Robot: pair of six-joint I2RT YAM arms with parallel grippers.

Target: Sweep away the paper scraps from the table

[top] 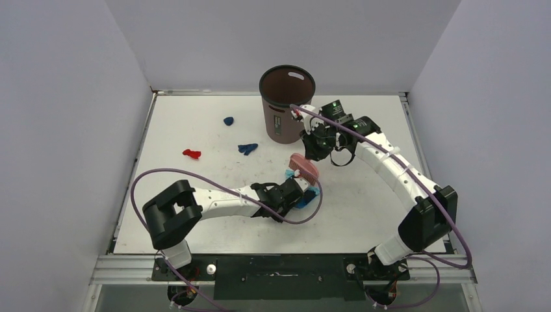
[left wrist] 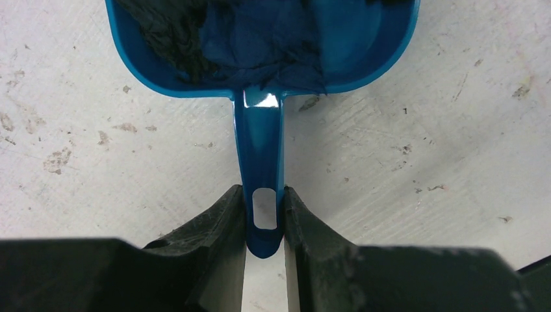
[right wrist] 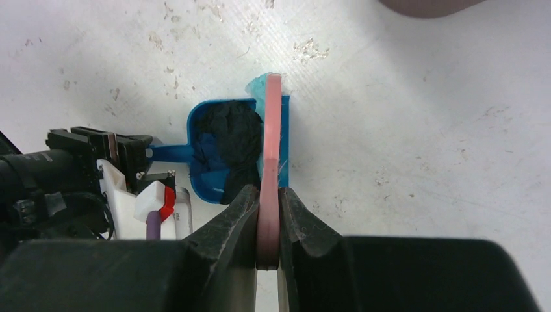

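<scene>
Upright toward the far side, between pale grey walls: a dark brown waste bin, round mouth open, small pale label on its side. Well in front of the bin, lying flat, a blue dustpan with a narrow handle and an oblong hole near the handle's tip; held on edge in the air above its open mouth, a pink brush. Along the near side, a metal rail with bolts.
</scene>
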